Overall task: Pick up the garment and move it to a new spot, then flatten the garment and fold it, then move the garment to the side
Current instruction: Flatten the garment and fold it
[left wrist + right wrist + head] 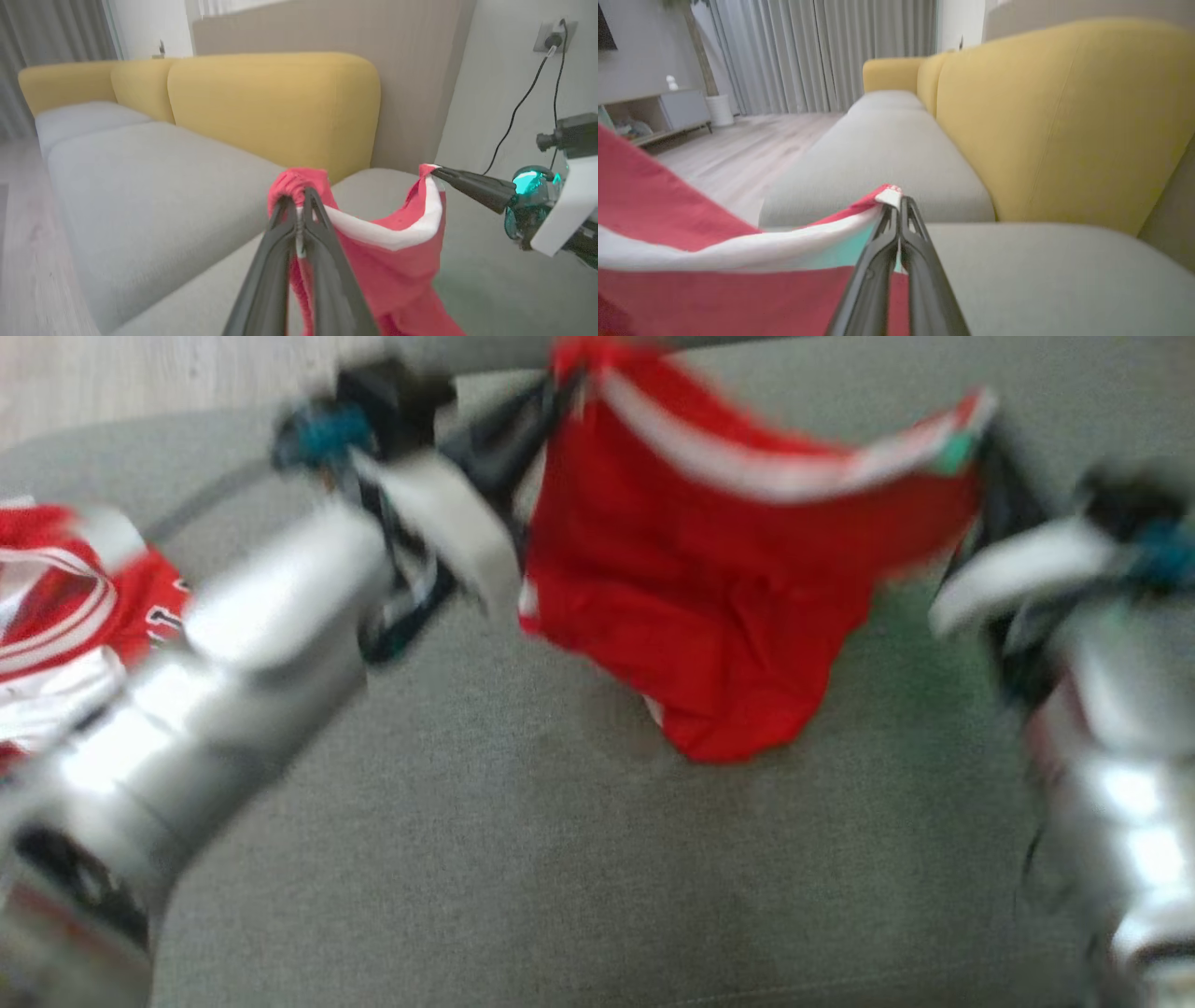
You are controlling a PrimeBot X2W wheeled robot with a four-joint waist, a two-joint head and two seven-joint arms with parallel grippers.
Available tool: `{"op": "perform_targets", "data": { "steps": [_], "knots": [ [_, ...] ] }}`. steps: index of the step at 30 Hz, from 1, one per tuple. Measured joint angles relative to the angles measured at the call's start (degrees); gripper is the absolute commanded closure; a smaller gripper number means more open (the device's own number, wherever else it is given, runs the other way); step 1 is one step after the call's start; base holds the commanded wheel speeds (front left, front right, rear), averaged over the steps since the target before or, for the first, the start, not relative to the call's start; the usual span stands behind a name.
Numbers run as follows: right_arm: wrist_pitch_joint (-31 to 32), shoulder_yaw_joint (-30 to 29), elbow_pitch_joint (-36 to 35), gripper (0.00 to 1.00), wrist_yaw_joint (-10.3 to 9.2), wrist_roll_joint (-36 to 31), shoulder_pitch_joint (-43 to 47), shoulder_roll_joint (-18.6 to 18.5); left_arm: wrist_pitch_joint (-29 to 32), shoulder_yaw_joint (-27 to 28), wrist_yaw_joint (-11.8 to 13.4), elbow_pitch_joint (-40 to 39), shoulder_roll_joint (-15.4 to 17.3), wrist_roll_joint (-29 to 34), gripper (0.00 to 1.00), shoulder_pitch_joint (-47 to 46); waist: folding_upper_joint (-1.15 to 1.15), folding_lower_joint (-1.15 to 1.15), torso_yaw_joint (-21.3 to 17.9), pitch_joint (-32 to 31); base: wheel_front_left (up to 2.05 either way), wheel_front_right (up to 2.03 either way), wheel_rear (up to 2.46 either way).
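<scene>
A red garment point(709, 607) with a white band along its top edge hangs above the grey seat cushion, stretched between both grippers. My left gripper point(560, 383) is shut on its left top corner; the left wrist view has the fingers point(299, 205) pinched on bunched red cloth point(397, 261). My right gripper point(980, 429) is shut on the right top corner, where the white band point(794, 247) meets its fingertips point(899, 205). The right gripper point(441, 175) also appears in the left wrist view. The garment's lower point nearly reaches the cushion.
A second red and white garment point(65, 607) lies on the cushion at the far left. The grey cushion point(523, 859) spreads below. Yellow backrests point(275, 107) stand behind, with wooden floor point(738, 144) beyond. A wall socket with cable point(551, 37) is nearby.
</scene>
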Motion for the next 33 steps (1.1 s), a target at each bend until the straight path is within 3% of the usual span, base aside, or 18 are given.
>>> {"op": "perform_targets", "data": {
  "steps": [4, 9, 11, 14, 22, 29, 33],
  "knots": [
    [0.00, -0.91, -2.90, 1.00, 0.00, 2.60, -11.50, -4.23, -4.91, 2.02, 0.00, 1.71, -0.91, 3.65, 1.00, -10.33, 0.00, 0.01, 0.27, 2.96, 0.00, 0.00, 0.00],
    [-0.02, -2.15, -6.55, 1.00, 0.00, 4.27, -25.27, -9.46, -6.87, 9.67, 0.00, 1.42, -3.20, 8.03, 1.00, -23.46, 0.00, 0.01, 0.84, 7.43, 0.00, 0.00, 0.00],
    [-0.08, -2.08, -8.44, 1.00, 0.00, 4.22, -27.70, -10.51, -6.92, 12.66, 0.00, -0.67, -3.81, 8.65, 1.00, -24.56, 0.00, 0.01, 1.05, 8.86, 0.00, 0.00, 0.00],
    [-0.09, -1.51, -9.94, 1.00, 0.00, 4.78, -27.40, -10.89, -6.92, 12.58, 0.00, -3.56, -3.30, 9.82, 1.00, -21.45, 0.00, 0.02, 1.45, 10.13, 0.00, 0.00, 0.00],
    [-0.08, 0.99, -11.93, 1.00, 0.01, 5.75, -12.18, -12.30, -6.90, 6.43, 0.00, -8.55, 1.98, 10.03, 1.00, -0.86, 0.00, 0.01, 2.26, 10.81, 0.00, 0.00, 0.00],
    [0.01, -3.85, -13.36, 1.00, 0.03, 10.10, 10.48, -12.28, -6.84, 0.58, 0.00, -11.02, 2.53, 12.04, 1.00, 21.52, 0.00, -0.01, 2.79, 8.27, 0.00, 0.00, 0.00],
    [2.61, -7.34, -18.16, 1.00, 0.04, 11.94, 23.25, -11.99, -6.83, -2.22, 0.02, -10.76, 2.56, 12.56, 1.00, 30.81, 0.00, -0.01, 2.63, 5.84, 0.00, 0.00, 0.00]
  ]
}}
